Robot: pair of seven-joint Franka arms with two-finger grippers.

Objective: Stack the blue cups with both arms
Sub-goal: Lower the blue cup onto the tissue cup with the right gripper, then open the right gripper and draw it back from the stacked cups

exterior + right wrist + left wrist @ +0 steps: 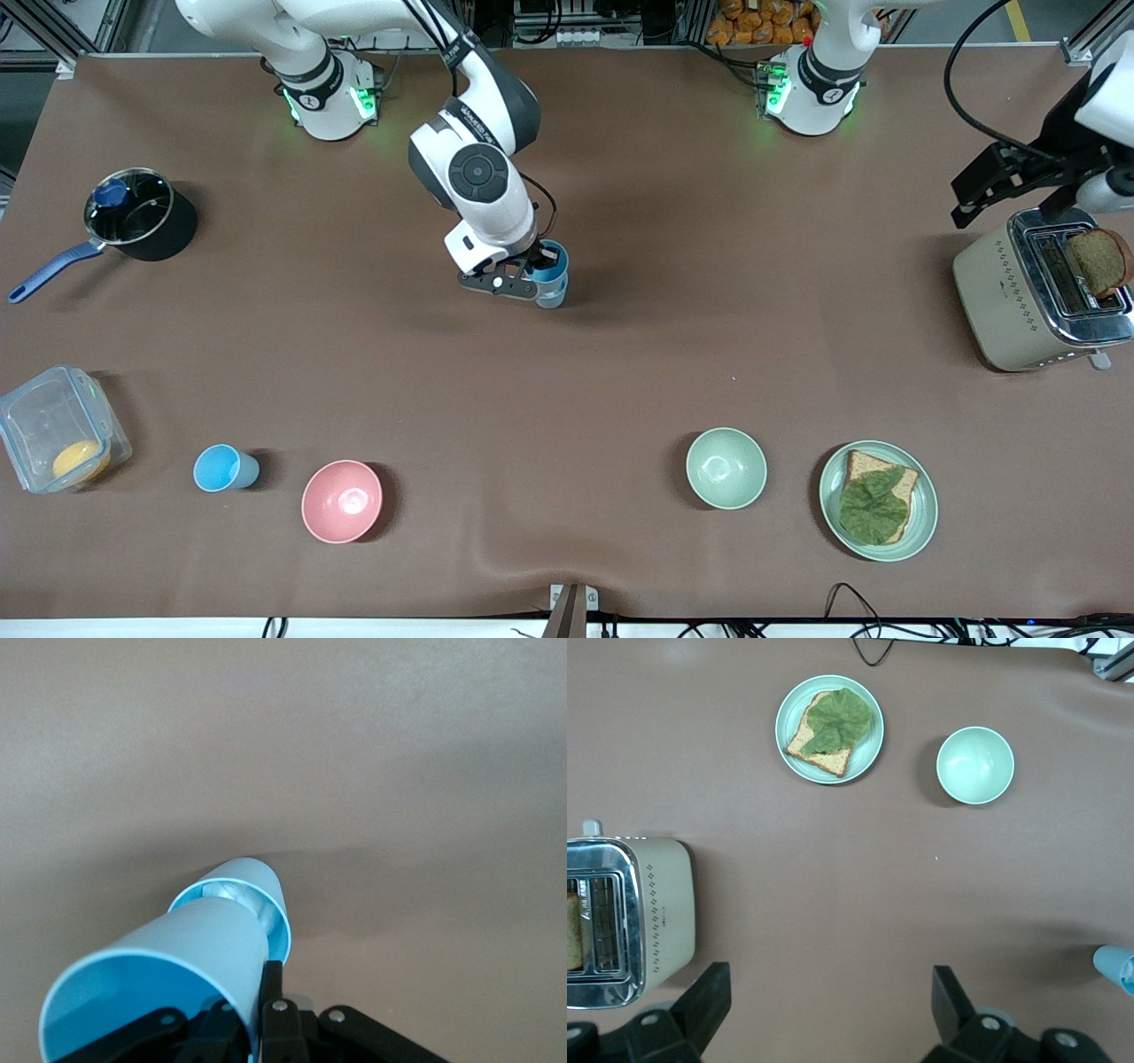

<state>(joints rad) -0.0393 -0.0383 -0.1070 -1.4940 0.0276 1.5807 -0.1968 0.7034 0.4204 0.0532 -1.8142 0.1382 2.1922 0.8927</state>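
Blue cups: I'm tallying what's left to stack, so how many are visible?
3: two small light-blue plastic cups, nested mid-table at the right tool; another blue cup between the clear container and pink bowl.

The table cover looks like matt brown cloth, faintly rippled at its near edge; the blue cups by the table's middle look smooth, slightly glossy plastic; the toaster has a shiny metal top over matt cream sides; the pot is glossy dark.

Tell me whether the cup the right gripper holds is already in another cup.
Partly in. The right gripper is shut on the upper blue cup, whose base sits inside the lower blue cup standing mid-table.
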